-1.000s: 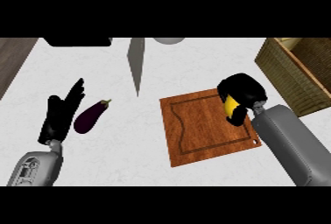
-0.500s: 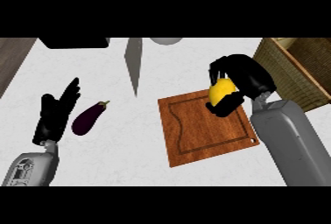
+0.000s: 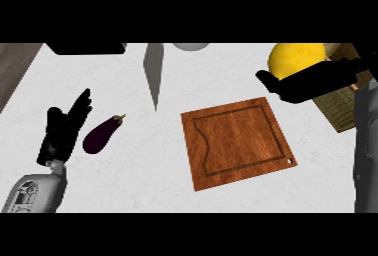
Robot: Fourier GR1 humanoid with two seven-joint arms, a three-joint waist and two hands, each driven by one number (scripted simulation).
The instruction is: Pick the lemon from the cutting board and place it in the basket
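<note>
The yellow lemon (image 3: 294, 58) is lifted high at the upper right, with my right hand (image 3: 319, 80) curled round its lower side. It hangs above the counter between the wooden cutting board (image 3: 236, 142) and the woven basket (image 3: 341, 101), whose slatted wall shows behind the hand at the right edge. The board lies bare in the middle. My left hand (image 3: 63, 132) rests open at the left, fingers up.
A dark purple eggplant (image 3: 102, 134) lies just right of the left hand. A grey pointed shape (image 3: 153, 70) runs down from the top centre. A black object (image 3: 87, 48) and a grey round thing (image 3: 192, 46) sit at the top edge.
The right hand has raised the lemon off the cutting board and carried it up and to the right, toward the basket. The left hand has stayed where it was.
</note>
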